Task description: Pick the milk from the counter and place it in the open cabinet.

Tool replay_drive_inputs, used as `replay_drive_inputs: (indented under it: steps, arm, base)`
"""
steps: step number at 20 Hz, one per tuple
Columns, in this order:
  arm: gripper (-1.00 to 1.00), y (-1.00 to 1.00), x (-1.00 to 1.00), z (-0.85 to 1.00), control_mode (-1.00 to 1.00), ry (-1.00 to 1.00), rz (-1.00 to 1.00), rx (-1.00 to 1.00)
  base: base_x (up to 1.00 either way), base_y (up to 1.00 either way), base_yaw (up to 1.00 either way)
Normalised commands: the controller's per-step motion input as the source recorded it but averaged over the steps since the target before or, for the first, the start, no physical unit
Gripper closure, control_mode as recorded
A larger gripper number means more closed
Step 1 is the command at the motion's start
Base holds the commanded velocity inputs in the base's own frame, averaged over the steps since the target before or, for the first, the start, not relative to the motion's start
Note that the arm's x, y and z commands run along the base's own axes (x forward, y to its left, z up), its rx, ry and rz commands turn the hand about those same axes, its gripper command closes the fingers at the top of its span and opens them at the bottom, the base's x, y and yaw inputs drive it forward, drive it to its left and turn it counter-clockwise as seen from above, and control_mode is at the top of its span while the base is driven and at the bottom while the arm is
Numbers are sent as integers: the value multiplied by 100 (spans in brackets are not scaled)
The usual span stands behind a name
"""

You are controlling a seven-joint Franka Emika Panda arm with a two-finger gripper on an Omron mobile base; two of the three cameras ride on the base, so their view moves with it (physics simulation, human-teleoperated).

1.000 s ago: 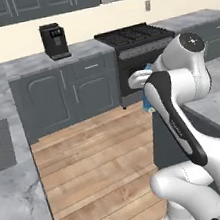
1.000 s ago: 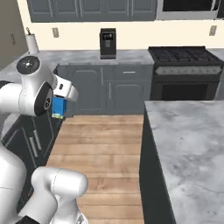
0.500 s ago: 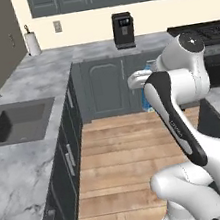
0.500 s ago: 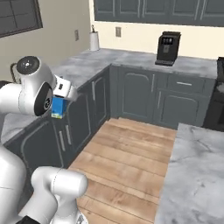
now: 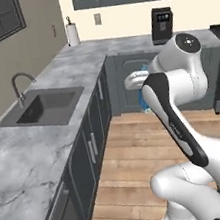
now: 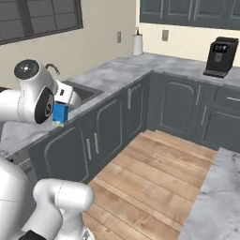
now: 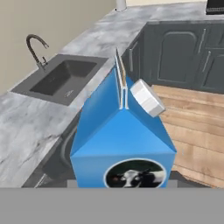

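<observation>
Right then, closest to me was the bright blue milk carton with its white screw cap (image 7: 122, 144), and my two-finger pincer (image 6: 60, 112) was clamped shut on it, carrying it up in the air with nothing under it. From my hand camera the carton stood upright against the view, its gabled top ridge pointing away from me. Seen from my right base camera, the carton (image 6: 60, 114) hung just off the edge of the grey marbled stone counter (image 6: 112, 72), above the dark grey panelled cupboards (image 6: 112, 124). Below lay the pale wooden plank floor (image 5: 141, 162). Beyond the carton sat the dark recessed sink (image 7: 61, 78) with its curved metal tap (image 7: 36, 49). Farther along the counter stood a white paper-towel roll (image 5: 72, 34), and a black coffee machine (image 5: 161, 25) stood against the cream back wall.
</observation>
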Motion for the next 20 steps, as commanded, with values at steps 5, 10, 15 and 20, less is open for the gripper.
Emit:
replay_drive_inputs:
  steps: [5, 10, 15, 20]
  arm:
    - [100, 0, 0, 0, 100, 0, 0, 0]
    - [100, 0, 0, 0, 100, 0, 0, 0]
    - [100, 0, 0, 0, 100, 0, 0, 0]
    - [100, 0, 0, 0, 100, 0, 0, 0]
  base:
    - [-71, -3, 80]
    - [-70, -21, 77]
    - [-55, -47, 70]
    - [-66, -59, 57]
